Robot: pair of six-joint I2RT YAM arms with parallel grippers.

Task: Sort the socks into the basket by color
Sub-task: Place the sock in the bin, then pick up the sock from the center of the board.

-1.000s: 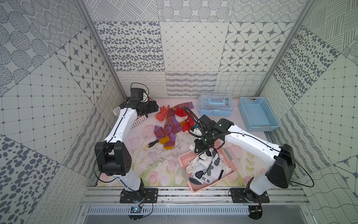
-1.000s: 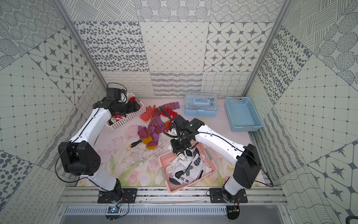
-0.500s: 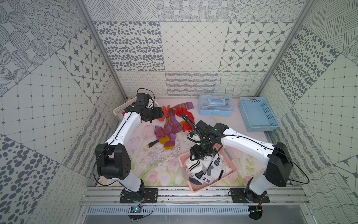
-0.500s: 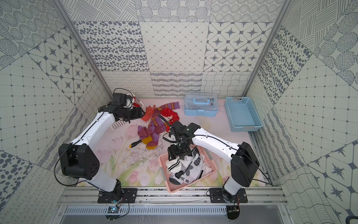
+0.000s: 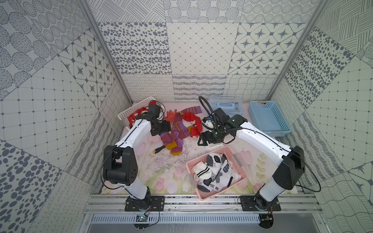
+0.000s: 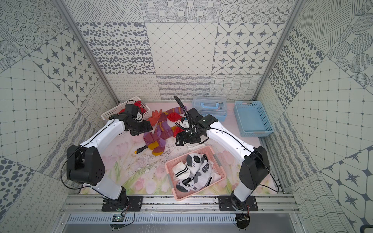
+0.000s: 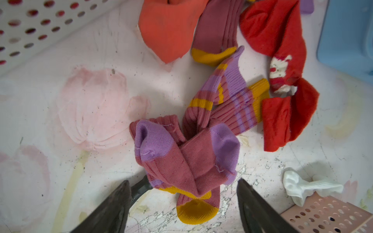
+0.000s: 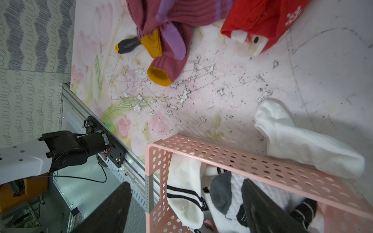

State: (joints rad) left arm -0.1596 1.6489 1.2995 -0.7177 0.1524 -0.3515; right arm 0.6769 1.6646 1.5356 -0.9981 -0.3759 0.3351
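Note:
Purple socks [image 7: 191, 161] with yellow toes lie heaped mid-table [image 5: 175, 135], with red socks [image 5: 193, 124] beside them. My left gripper [image 7: 182, 183] hovers open just over the purple heap [image 6: 155, 135], nothing between its fingers. White socks [image 5: 215, 174] with black-grey marks fill the pink basket [image 5: 201, 196]. One plain white sock [image 8: 302, 145] lies on the table against that basket's far wall. Above that wall hangs my right gripper [image 8: 184, 183], open and empty, seen in a top view [image 5: 204, 141]. More red socks [image 5: 134, 116] sit in the white basket [image 5: 126, 114].
An orange-red glove [image 5: 171, 115] lies behind the purple heap. A black-and-yellow screwdriver [image 5: 159, 150] pokes out from under the socks. At the back stand a clear box with a blue handle [image 5: 226, 105] and a blue basket [image 5: 269, 129]. The patterned walls close in on three sides.
My right gripper has opened, let go of a white sock into the pink basket and drawn back toward its far wall. The left gripper swung from the white basket to over the purple socks.

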